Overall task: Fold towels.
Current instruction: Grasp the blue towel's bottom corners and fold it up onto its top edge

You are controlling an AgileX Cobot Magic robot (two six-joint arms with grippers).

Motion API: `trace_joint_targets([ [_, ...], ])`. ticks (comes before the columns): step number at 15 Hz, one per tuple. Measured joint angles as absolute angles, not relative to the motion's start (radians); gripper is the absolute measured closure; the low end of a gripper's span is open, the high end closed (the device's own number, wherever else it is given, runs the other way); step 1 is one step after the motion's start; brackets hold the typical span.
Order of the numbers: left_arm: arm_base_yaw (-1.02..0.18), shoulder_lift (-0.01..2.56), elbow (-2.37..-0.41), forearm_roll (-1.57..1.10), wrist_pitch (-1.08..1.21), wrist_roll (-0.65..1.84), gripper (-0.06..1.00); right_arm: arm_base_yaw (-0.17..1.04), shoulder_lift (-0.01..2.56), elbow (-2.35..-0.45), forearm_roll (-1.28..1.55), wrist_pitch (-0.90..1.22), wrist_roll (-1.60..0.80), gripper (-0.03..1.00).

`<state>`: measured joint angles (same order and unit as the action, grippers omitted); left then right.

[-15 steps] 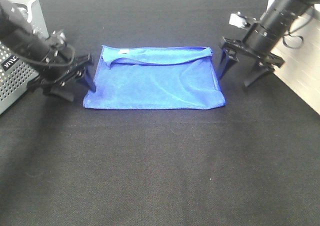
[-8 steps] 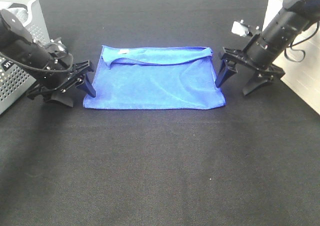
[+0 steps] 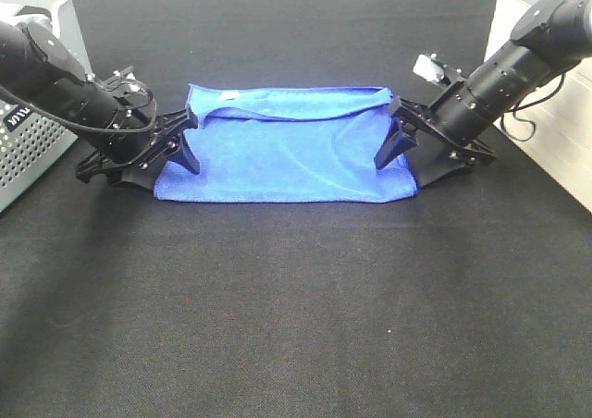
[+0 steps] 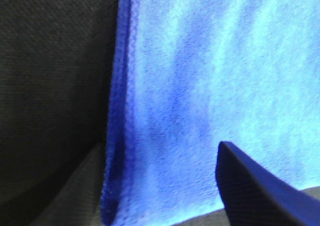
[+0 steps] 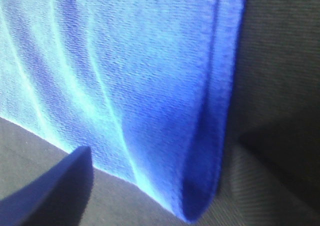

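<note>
A blue towel (image 3: 287, 145), folded in half, lies flat on the black table, with its top layer's far edge rumpled. My left gripper (image 3: 168, 162) is open and low at the towel's left edge, one finger over the cloth and one outside it. In the left wrist view the towel edge (image 4: 125, 111) runs between the fingers (image 4: 260, 191). My right gripper (image 3: 412, 159) is open at the towel's right edge, straddling it the same way. The right wrist view shows the folded edge (image 5: 220, 111) and one finger (image 5: 50, 191) over the cloth.
A white perforated basket (image 3: 28, 131) stands at the far left behind the left arm. A pale surface (image 3: 555, 141) borders the table on the right. Black cloth (image 3: 296, 307) covers the table in front of the towel.
Both grippers have moved inward and down from beside the towel. Each now straddles a short edge of the towel. The towel has not moved.
</note>
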<state>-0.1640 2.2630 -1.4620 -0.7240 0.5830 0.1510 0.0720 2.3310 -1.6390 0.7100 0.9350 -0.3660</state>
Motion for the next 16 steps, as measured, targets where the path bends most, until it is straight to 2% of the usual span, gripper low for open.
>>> trace_joint_targets([
  [2, -0.164, 2.269, -1.462, -0.733, 0.576, 0.151, 0.44, 0.089, 2.336, -1.639, 0.711, 0.915, -0.366, 0.36],
  [3, -0.164, 2.273, -1.462, -0.734, 0.575, 0.151, 0.56, 0.097, 2.342, -1.639, 0.711, 0.900, -0.366, 0.47],
  [4, -0.164, 2.280, -1.462, -0.734, 0.575, 0.152, 0.79, 0.102, 2.346, -1.639, 0.706, 0.891, -0.358, 0.66],
  [5, -0.164, 2.281, -1.462, -0.731, 0.576, 0.155, 0.91, 0.100, 2.346, -1.639, 0.700, 0.888, -0.335, 0.80],
  [6, -0.164, 2.281, -1.462, -0.728, 0.581, 0.155, 0.93, 0.093, 2.346, -1.639, 0.695, 0.888, -0.306, 0.93],
  [7, -0.164, 2.281, -1.462, -0.721, 0.595, 0.155, 0.93, 0.084, 2.346, -1.639, 0.689, 0.899, -0.288, 0.97],
  [12, -0.156, 2.264, -1.454, -0.649, 0.734, 0.155, 0.94, 0.070, 2.342, -1.619, 0.658, 0.998, -0.284, 0.97],
  [16, -0.156, 2.145, -1.285, -0.558, 0.768, 0.152, 0.94, 0.070, 2.218, -1.364, 0.656, 0.935, -0.305, 0.97],
])
